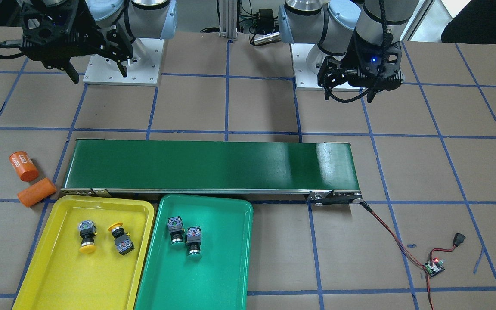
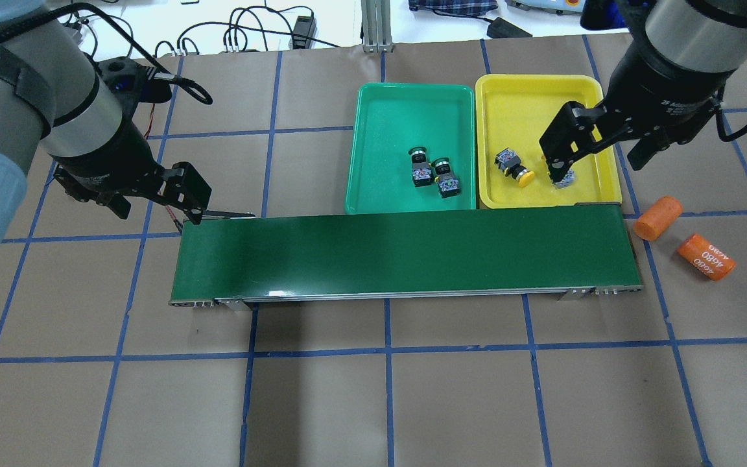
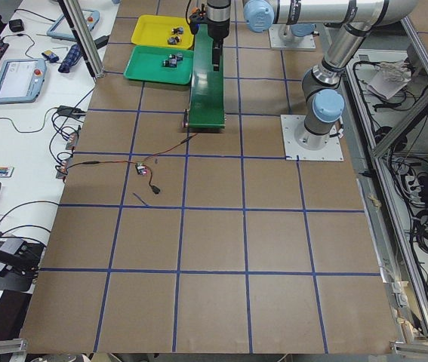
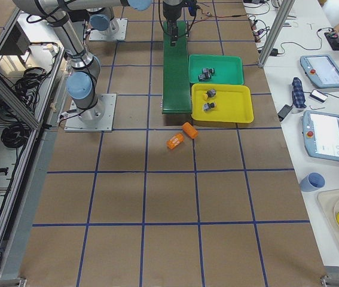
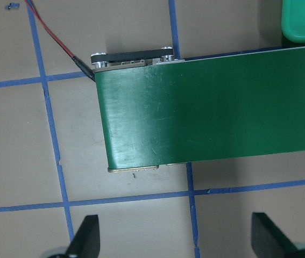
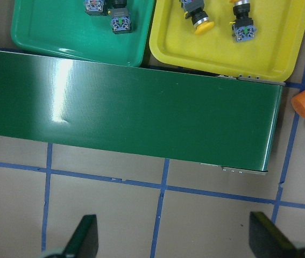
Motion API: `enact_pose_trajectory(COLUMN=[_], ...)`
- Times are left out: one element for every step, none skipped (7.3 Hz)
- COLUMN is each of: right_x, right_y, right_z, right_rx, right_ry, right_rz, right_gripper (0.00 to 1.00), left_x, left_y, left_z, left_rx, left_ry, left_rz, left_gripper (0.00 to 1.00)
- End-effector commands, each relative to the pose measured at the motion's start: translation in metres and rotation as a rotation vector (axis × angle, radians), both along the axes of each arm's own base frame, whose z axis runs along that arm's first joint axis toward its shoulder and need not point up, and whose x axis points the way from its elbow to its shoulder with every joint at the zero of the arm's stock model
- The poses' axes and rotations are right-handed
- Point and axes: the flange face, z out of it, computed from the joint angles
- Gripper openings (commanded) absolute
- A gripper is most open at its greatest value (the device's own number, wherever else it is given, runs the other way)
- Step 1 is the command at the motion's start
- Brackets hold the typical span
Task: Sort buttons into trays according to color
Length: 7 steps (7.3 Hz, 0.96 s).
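Note:
Two yellow-capped buttons (image 1: 88, 236) (image 1: 121, 238) lie on their sides in the yellow tray (image 1: 58, 275). Two green-capped buttons (image 1: 175, 230) (image 1: 194, 241) lie in the green tray (image 1: 205, 284). My right gripper (image 1: 99, 75) is open and empty, raised above the robot-side of the belt's end nearest the trays; its wrist view shows wide-apart fingers (image 6: 85, 236) over bare table. My left gripper (image 1: 349, 95) is open and empty, raised near the belt's other end; its fingers (image 5: 87, 234) show wide apart.
A long dark-green conveyor belt (image 1: 209, 168) lies between the arms and the trays. Two orange cylinders (image 1: 24, 165) (image 1: 37, 191) lie beside the yellow tray. A small controller board (image 1: 434, 267) with red wires sits past the belt's motor end.

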Motion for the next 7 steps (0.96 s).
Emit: enact_pose_trajectory(right_x=[0.009,0.01,0.009,0.007,0.005,0.005,0.005], right_y=[-0.014,-0.025,-0.039,-0.041,-0.041,-0.041,-0.042], right_z=[-0.012,-0.013,-0.01,-0.004,-0.003,-0.001,0.001], right_rx=[0.022,0.025,0.039,0.065,0.066,0.056,0.046], right_ry=[0.005,0.002,0.015,0.039,0.046,0.046,0.047], right_rz=[0.027,0.026,0.03,0.032,0.029,0.015,0.012], right_gripper=[1.0,1.0,1.0,1.0,1.0,1.0,1.0], left_x=[0.0,0.0,0.0,0.0,0.0,0.0,0.0], left_y=[-0.006,-0.005,-0.006,-0.005,-0.006,-0.005,-0.003], left_z=[0.0,0.003,0.001,0.002,0.0,0.0,0.0], left_rx=[-0.004,-0.011,-0.008,-0.009,-0.006,-0.007,-0.006], left_ry=[0.0,0.003,0.003,0.001,0.001,0.001,0.001], left_rz=[0.002,0.002,0.0,0.0,0.0,0.0,0.0], left_gripper=[1.0,1.0,1.0,1.0,1.0,1.0,1.0])
